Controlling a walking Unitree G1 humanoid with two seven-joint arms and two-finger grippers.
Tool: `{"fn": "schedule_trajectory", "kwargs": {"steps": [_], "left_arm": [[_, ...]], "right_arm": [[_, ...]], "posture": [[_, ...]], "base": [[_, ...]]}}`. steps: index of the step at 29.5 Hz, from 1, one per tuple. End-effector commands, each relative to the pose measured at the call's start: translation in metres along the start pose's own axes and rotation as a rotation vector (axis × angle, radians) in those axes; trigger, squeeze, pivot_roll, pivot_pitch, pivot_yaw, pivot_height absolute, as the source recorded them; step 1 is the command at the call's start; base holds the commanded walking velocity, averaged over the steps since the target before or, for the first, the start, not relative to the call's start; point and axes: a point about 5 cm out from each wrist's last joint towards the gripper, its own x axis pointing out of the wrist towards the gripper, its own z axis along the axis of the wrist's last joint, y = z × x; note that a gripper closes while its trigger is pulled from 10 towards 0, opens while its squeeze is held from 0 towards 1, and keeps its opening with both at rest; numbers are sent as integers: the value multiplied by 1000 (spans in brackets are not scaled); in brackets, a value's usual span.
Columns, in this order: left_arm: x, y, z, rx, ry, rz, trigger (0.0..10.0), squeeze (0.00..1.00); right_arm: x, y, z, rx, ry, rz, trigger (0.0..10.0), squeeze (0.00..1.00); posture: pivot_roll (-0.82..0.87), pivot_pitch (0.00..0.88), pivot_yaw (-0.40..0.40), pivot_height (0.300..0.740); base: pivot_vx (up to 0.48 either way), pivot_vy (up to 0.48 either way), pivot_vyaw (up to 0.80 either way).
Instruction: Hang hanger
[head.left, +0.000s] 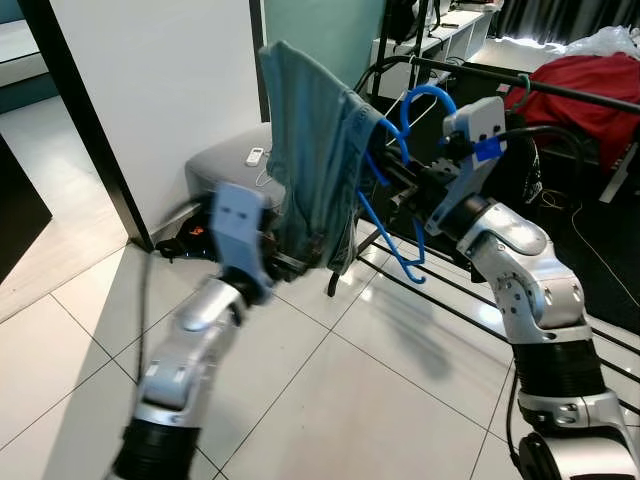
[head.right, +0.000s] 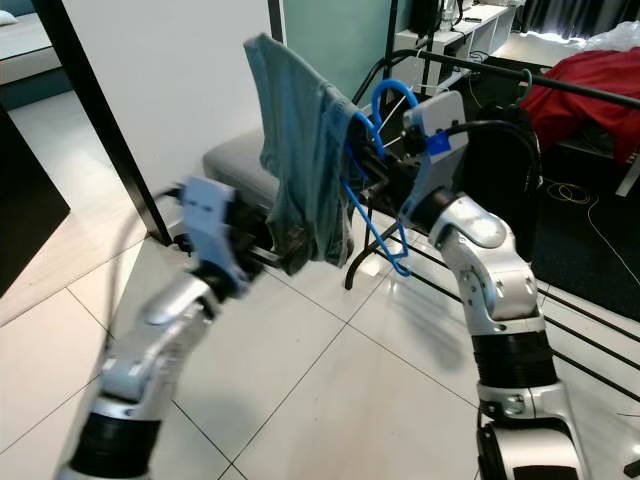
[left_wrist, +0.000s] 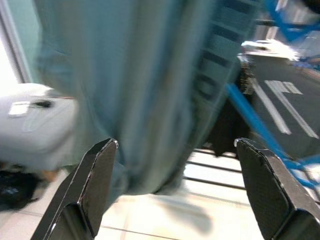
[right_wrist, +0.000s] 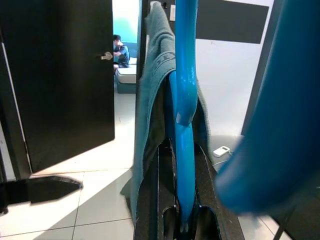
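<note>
One teal garment hangs draped over a blue hanger, held up in front of a black clothes rail. We see the right gripper clamped on the hanger. Left gripper sits at the garment's lower edge, fingers spread apart, gripping nothing. Small white device lies on a grey seat.

Black rack rail as landmark: red cloth heap crowds space behind rail. Before rail, hanging blue-green garment blocks passage. White wall closes off left of garment. Tiled floor below rail open.
</note>
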Motion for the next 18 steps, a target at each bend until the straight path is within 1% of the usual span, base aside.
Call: {"fn": "schedule_trajectory", "kwargs": {"steps": [1,5,7,8,9,10,12,16,18], "left_arm": [[1,7,0,-4,10,76,10000,0],[4,17,9,21,-24,146,10000,0],[4,17,9,21,-24,146,10000,0],[3,17,11,32,-26,171,10000,0],[3,17,11,32,-26,171,10000,0],[3,16,10,34,-25,177,10000,0],[3,15,10,33,-25,175,10000,0],[6,6,9,30,-31,161,10000,0],[6,5,8,30,-32,157,10000,0]], "right_arm": [[2,6,2,19,-20,31,0,0],[3,14,-2,38,-15,64,0,0],[3,14,-2,38,-15,64,0,0],[4,17,-3,45,-16,74,0,0],[4,17,-3,45,-16,74,0,0],[5,21,-4,56,-16,91,0,0],[5,23,-4,61,-16,100,0,0],[5,31,-6,76,-10,141,0,0],[5,33,-7,79,-8,150,0,0]], "posture": [[-69,30,22,740],[-70,23,25,740],[-70,23,25,740],[-70,18,25,740],[-70,18,25,740],[-72,15,24,740],[-72,15,24,740],[-74,9,21,740],[-75,8,20,740]], "base": [[0,0,0],[0,0,0],[0,0,0],[0,0,0],[0,0,0],[0,0,0],[0,0,0],[0,0,0],[0,0,0]]}}
